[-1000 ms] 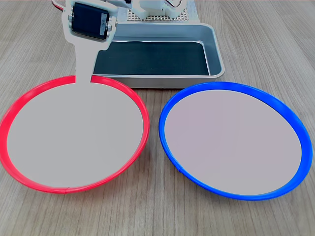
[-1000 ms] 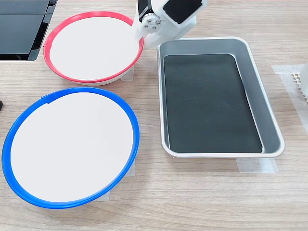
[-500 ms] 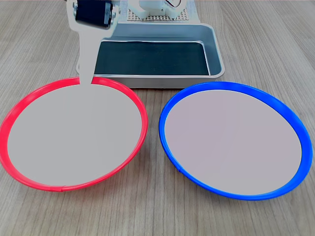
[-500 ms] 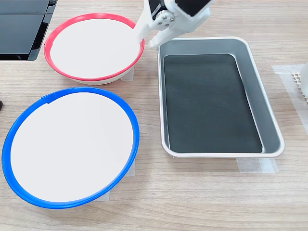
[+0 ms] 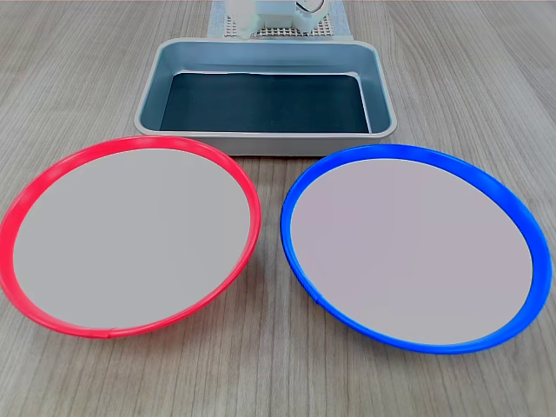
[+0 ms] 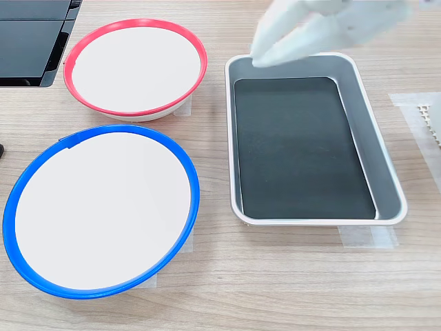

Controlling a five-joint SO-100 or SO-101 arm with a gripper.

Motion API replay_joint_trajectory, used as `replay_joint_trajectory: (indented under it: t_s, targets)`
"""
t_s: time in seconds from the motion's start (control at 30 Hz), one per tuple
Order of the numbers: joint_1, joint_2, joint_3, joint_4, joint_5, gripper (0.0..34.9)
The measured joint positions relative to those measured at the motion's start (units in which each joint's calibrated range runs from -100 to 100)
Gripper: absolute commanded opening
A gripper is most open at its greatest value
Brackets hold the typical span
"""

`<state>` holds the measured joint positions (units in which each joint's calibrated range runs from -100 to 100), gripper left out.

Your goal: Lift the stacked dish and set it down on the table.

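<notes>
The stacked dish (image 5: pixel 130 234), a red-rimmed plate with a pale centre, lies flat on the table (image 5: pixel 278 373) at the first exterior view's left. In the second exterior view the dish (image 6: pixel 134 65) is at top left, with nothing touching it. My gripper (image 6: pixel 260 56) is a white motion-blurred shape above the far end of the tray, to the dish's right and well clear of its rim. Its fingers point down toward the tray's corner, and the blur hides how the jaws stand. The gripper is outside the first exterior view, where only the arm's base (image 5: pixel 269 13) shows.
A blue-rimmed plate (image 5: pixel 408 248) lies beside the red one, seen too in the second exterior view (image 6: pixel 102 210). A grey metal tray (image 5: pixel 261 142) with a dark floor stands behind both plates (image 6: pixel 317 222). A black panel (image 6: pixel 31 38) fills the second exterior view's top left corner.
The gripper left the red plate's rim, rose and swung away over the tray. It has gone out of the first exterior view. The red plate stays where it lay.
</notes>
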<state>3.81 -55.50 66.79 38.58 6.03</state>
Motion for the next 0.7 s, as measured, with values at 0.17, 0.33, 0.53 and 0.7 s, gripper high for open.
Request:
replay_joint_trajectory:
  t_s: [0.17, 0.33, 0.53, 0.7]
  targets:
    - [-4.3, -25.6, 22.1, -1.4, -3.8, 0.0]
    - [-2.5, -41.1, 30.2, 4.9, -4.8, 0.0]
    - [-1.9, -42.8, 33.2, 7.1, -5.0, 0.0]
    - [-1.5, -43.2, 33.2, 8.7, -5.4, 0.2]
